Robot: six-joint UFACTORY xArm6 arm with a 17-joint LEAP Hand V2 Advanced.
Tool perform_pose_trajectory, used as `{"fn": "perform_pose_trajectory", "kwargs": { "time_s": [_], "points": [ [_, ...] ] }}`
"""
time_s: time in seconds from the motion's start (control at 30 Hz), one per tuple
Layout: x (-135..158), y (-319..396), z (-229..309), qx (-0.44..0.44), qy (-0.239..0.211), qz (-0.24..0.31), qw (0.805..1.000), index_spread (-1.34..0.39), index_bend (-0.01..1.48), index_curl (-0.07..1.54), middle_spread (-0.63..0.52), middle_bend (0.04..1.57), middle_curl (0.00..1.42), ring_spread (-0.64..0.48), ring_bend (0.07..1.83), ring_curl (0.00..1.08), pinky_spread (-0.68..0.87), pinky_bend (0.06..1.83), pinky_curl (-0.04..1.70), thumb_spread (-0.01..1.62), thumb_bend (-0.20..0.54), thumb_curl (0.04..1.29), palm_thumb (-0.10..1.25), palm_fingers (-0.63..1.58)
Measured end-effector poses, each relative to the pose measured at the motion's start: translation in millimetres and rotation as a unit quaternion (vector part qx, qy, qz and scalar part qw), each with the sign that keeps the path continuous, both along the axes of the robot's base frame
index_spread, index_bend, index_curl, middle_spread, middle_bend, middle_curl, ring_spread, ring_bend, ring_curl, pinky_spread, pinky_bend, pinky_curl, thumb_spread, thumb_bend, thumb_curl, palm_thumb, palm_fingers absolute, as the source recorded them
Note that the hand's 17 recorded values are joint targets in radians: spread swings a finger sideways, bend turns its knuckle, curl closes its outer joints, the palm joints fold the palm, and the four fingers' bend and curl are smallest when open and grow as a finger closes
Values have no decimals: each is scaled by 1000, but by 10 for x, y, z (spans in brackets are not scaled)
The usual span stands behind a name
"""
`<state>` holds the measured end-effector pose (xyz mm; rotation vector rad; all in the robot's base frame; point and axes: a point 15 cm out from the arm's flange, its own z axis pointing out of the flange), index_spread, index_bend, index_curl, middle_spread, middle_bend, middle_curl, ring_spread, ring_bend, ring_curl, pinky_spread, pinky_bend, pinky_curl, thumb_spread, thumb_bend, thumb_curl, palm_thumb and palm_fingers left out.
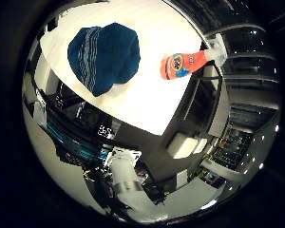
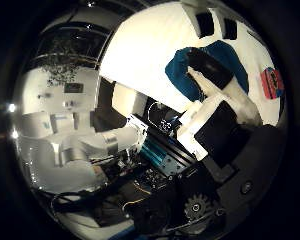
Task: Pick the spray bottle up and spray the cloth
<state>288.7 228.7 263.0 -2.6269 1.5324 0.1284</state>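
Observation:
A dark blue cloth (image 1: 104, 57) with pale stripes lies bunched on the white table (image 1: 147, 95). Beside it, a short gap away, an orange spray bottle (image 1: 180, 65) stands upright with its white trigger head (image 1: 214, 51) near the table's edge. My right hand (image 2: 217, 100) hovers well above the table and touches neither thing. Its white and black thumb reaches across the view in front of the cloth, and two black fingertips (image 2: 205, 22) show stretched out over the table. The hand is open and holds nothing.
The white robot arm (image 2: 90, 145) stands beyond the table's edge, beside teal-lit equipment (image 1: 71, 137). A dark frame (image 1: 204, 95) stands off the table's side near the bottle. Shelving and lights fill the room behind.

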Motion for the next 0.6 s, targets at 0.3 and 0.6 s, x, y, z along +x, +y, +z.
{"fn": "perform_pose_trajectory", "kwargs": {
  "time_s": [0.3,0.6],
  "points": [
    [69,270,-33,-5,7,23,1000,-429,267,574,-191,519,567,-143,743,324,11,703,-8,1279,-7,447,1172,606],
    [115,317,-19,1,11,18,1000,-355,201,526,-98,465,535,-10,651,298,176,709,4,1203,-31,396,844,410]
  ]
}}
